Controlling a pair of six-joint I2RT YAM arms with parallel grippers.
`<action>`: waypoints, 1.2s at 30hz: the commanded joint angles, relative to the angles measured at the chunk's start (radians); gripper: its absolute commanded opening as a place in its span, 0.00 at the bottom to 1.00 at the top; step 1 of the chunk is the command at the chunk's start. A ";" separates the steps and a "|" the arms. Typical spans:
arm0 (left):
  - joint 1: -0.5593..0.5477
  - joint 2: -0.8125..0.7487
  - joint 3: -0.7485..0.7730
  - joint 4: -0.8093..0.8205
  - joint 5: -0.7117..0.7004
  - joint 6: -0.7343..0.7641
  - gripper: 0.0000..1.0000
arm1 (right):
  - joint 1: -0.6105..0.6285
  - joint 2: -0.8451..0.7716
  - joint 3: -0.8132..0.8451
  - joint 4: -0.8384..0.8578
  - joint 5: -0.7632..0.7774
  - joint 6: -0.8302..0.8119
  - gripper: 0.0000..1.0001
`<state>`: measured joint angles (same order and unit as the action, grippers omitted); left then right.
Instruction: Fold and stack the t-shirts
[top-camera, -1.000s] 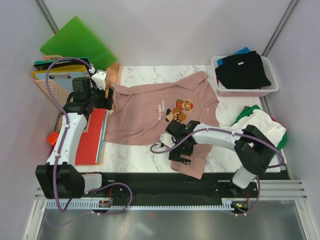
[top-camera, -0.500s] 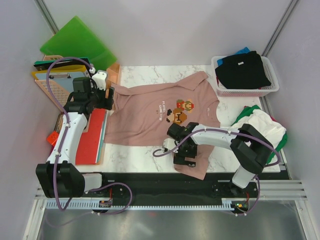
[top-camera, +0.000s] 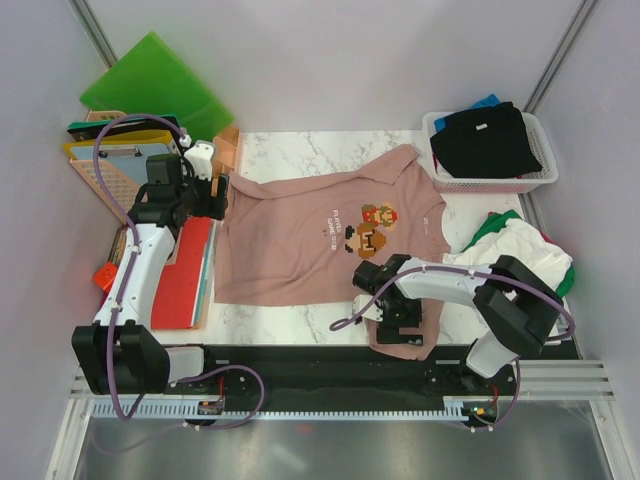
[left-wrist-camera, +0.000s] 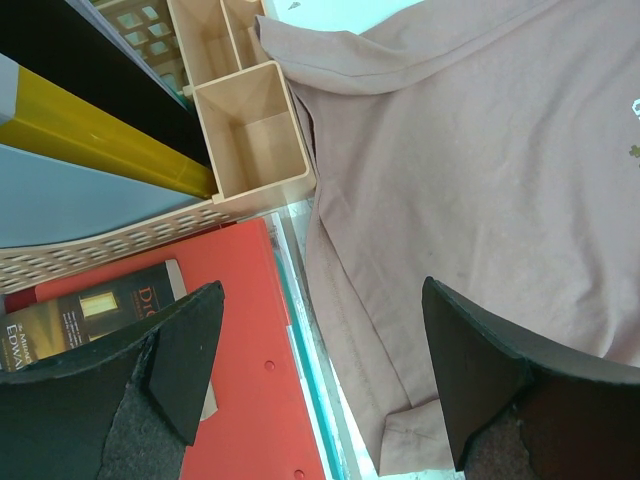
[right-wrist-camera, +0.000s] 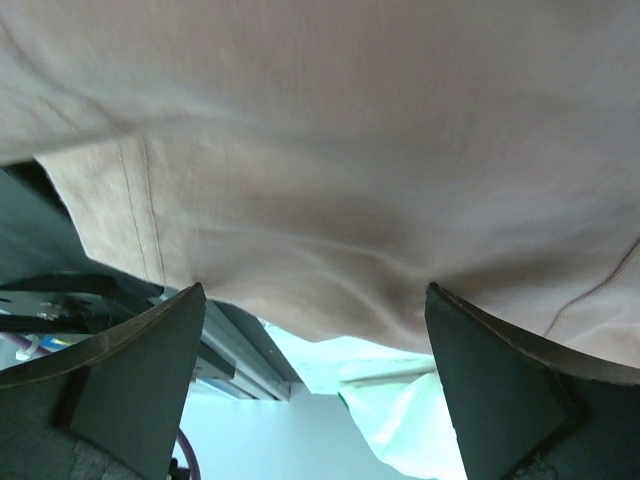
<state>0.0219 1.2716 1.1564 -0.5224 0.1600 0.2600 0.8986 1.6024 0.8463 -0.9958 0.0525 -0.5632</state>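
You have the pink t-shirt (top-camera: 300, 240) spread flat across the marble worktop (top-camera: 290, 145), print side up, with the pixel game-character print (top-camera: 368, 228) right of its middle. Its left edge lies just beside the red folder (top-camera: 185, 275), and one flap of it reaches the near edge of the worktop on the right.

Your left gripper (top-camera: 215, 195) hangs over the far left corner of that shirt, jaws spread wide with nothing between them. From its wrist camera you see the shirt's stitched edge under the right finger, the red folder and a book (left-wrist-camera: 90, 305) under the left one, and a beige compartment organiser (left-wrist-camera: 250, 130) just beyond, touching the shirt's corner.

Your right gripper (top-camera: 400, 325) sits low over the near right flap of the pink shirt. Its jaws are also spread wide; in its wrist view the pink cloth fills the space ahead of the fingers (right-wrist-camera: 130, 370), but they are not pinching it.

The other shirts are off to the right. A black t-shirt (top-camera: 485, 140) lies folded in the white basket (top-camera: 545, 178) over a blue t-shirt (top-camera: 487, 101). A white t-shirt (top-camera: 520, 255) is bunched on a green t-shirt (top-camera: 490, 225) at the right edge of the worktop, near the pink one. A green folder (top-camera: 155, 85) leans at the far left.
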 joint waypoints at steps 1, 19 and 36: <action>0.004 0.002 0.016 0.027 0.015 0.008 0.87 | -0.009 -0.042 -0.003 -0.044 0.030 -0.021 0.98; 0.004 -0.055 -0.050 0.081 0.079 0.022 0.87 | -0.013 -0.355 0.411 -0.121 0.121 0.069 0.98; -0.237 0.238 0.126 0.053 -0.240 0.150 0.84 | -0.320 -0.233 0.468 0.388 0.210 0.195 0.98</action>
<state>-0.2031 1.5101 1.2022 -0.5564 0.0708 0.3851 0.6075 1.2476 1.1881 -0.6189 0.2680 -0.4259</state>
